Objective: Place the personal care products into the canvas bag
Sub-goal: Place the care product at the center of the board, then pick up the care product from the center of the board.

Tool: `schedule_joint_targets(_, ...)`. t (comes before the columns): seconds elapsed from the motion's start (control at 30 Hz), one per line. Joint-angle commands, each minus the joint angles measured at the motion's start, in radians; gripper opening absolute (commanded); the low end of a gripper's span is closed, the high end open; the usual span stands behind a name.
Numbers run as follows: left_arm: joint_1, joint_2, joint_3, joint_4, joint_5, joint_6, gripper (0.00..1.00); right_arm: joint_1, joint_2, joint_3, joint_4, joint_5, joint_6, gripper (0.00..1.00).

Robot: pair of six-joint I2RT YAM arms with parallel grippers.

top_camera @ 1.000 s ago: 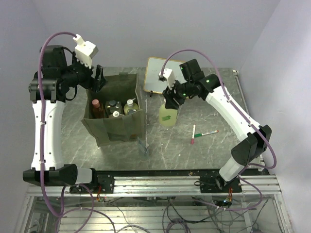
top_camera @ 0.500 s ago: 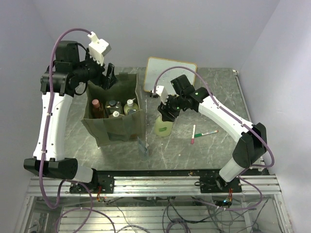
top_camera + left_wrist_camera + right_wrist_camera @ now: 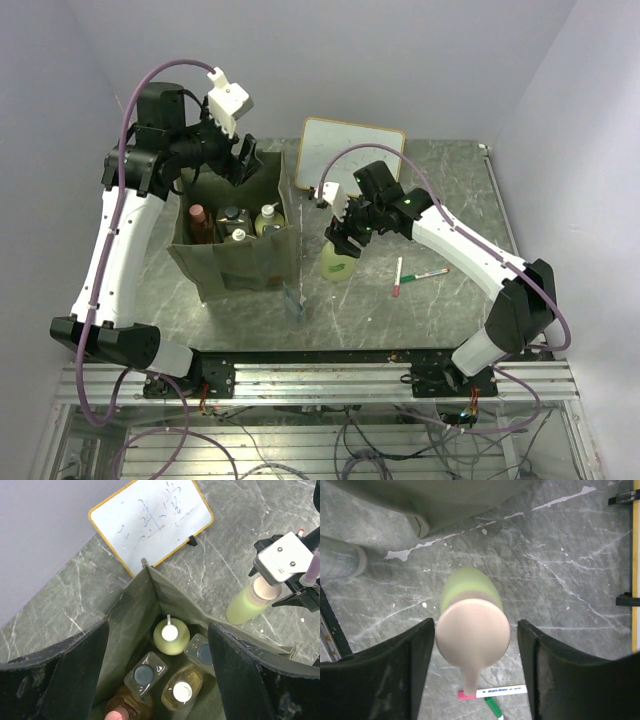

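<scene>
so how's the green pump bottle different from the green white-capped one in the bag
The pump bottle stands on the table beside the bag; the white-capped bottle sits inside it. The pump bottle has a wide peach pump head; the white-capped bottle has a small white cap. The right gripper straddles the pump bottle; no gripper is around the white-capped bottle. Both are yellow-green and upright.

My fingers [image 3: 375, 680] are matt black plastic, the pump [image 3: 472, 635] smooth peach plastic, its bottle [image 3: 465, 585] translucent green plastic, the canvas bag [image 3: 240, 270] matt olive cloth.
</scene>
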State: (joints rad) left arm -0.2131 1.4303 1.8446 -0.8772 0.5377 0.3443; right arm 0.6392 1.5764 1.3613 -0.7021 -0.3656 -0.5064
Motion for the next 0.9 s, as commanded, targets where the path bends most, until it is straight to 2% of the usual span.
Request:
schedule_joint_targets(0.0, -0.039, 0.021, 0.007, 0.057, 0.038, 0.023, 0.9, 0.005, -0.068, 0.02, 0.015, 0.009, 0.01, 0.7)
schedule_joint_targets(0.17, -0.079, 0.058, 0.025, 0.07, 0.058, 0.029, 0.9, 0.003, -0.115, 0.072, -0.023, 0.042, 0.036, 0.79)
schedule_joint_targets(0.3, -0.134, 0.106, 0.06, 0.057, 0.061, 0.069, 0.9, -0.046, -0.19, 0.074, -0.037, 0.06, 0.064, 0.8)
schedule_joint_targets(0.6, -0.285, 0.234, 0.143, -0.014, 0.077, 0.179, 0.91, -0.343, -0.311, 0.057, -0.022, 0.009, 0.141, 0.8)
schedule_joint_targets(0.87, -0.444, 0.341, 0.131, -0.136, 0.015, 0.375, 0.93, -0.58, -0.363, 0.023, 0.02, -0.087, 0.252, 0.82)
